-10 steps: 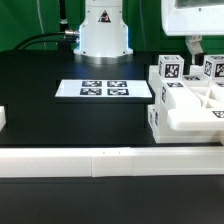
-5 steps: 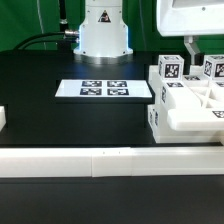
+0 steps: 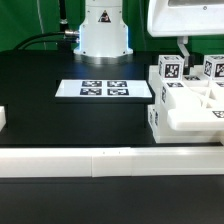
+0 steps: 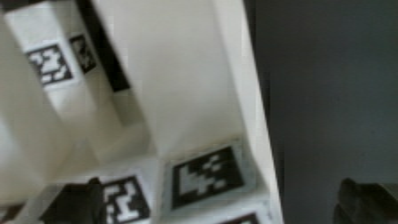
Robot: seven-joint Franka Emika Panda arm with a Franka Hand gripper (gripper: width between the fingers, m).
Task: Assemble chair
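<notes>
Rail (image 3: 100, 158) lies nearest, and farther back the marker board (image 3: 104, 89) (fixed, untouched). Nearer than the board, on the exterior view's right, the chair (image 3: 188, 100) sits directly beneath the gripper (image 3: 183, 48), whose jaws stand wide apart and empty.

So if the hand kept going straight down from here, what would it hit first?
Probably the chair: the open hand hangs just above its tagged posts, though depth is unclear.
</notes>
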